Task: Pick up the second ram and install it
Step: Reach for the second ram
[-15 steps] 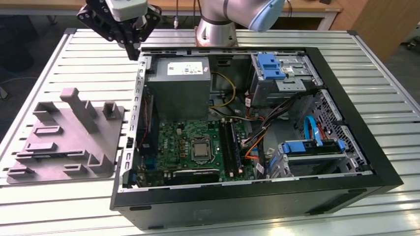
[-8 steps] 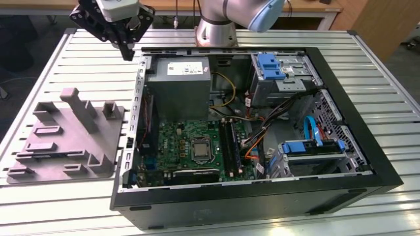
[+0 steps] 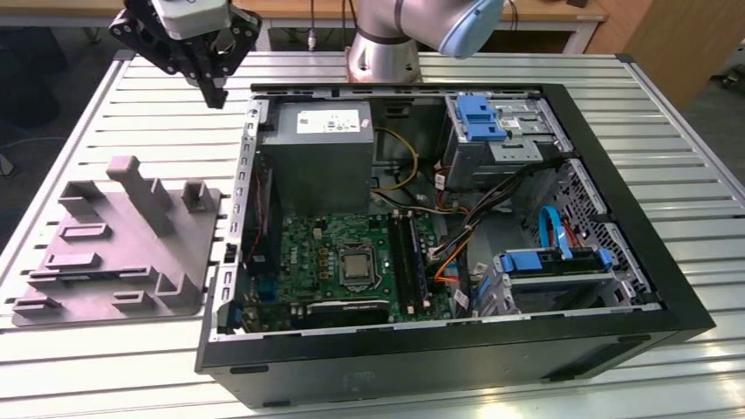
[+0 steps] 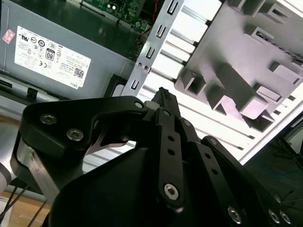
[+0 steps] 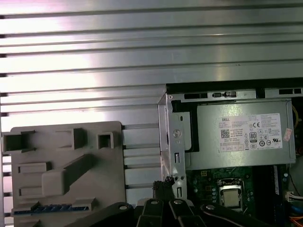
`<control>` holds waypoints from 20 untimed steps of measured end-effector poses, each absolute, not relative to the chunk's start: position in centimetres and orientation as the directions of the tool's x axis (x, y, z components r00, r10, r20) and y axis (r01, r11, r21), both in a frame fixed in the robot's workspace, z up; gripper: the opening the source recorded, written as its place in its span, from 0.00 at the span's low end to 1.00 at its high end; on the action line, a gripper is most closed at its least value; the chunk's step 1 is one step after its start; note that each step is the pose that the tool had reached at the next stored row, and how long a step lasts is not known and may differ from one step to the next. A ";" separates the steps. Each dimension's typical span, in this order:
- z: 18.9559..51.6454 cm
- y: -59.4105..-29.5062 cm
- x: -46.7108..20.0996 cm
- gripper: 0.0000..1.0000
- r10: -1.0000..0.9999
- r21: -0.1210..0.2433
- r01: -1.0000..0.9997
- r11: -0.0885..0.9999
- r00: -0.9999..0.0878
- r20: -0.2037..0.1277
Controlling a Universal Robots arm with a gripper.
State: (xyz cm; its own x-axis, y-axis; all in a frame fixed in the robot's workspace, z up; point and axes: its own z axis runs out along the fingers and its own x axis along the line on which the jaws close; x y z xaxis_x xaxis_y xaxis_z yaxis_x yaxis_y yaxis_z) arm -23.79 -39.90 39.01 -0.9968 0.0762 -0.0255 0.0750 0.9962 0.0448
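Observation:
My gripper (image 3: pixel 215 94) hangs high above the table, just outside the far corner of the open computer case (image 3: pixel 227 288) on the exterior view's left. Its fingers are shut in both wrist views (image 4: pixel 163 93) (image 5: pixel 162 185), with nothing visible between them. Inside the case lies the green motherboard (image 3: pixel 314 253) with long black memory slots (image 3: pixel 407 253) beside the silver CPU socket (image 3: pixel 352 264). A thin dark-blue strip (image 5: pixel 52 208) sits in a slot of the grey fixture (image 3: pixel 117 244); I cannot tell whether it is the second ram.
The grey power supply (image 3: pixel 317 144) fills the case's far left corner, with drive cages (image 3: pixel 501 131) and cables on the exterior view's right. The grey fixture has upright posts (image 3: pixel 146 188). The ribbed metal table (image 3: pixel 70 367) extends around both.

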 end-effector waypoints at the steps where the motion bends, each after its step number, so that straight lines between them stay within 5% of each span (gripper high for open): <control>1: 39.0 -39.9 -23.9 0.10 0.076 0.045 0.075 0.996 -0.997 -0.026; 20: 38.9 -39.8 -27.2 0.10 0.077 0.045 0.076 0.996 -0.997 -0.026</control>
State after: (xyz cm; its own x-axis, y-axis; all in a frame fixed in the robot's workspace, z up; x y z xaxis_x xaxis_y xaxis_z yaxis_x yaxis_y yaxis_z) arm -27.24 -39.85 38.95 -0.9967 0.0768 -0.0262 0.0756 0.9961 0.0448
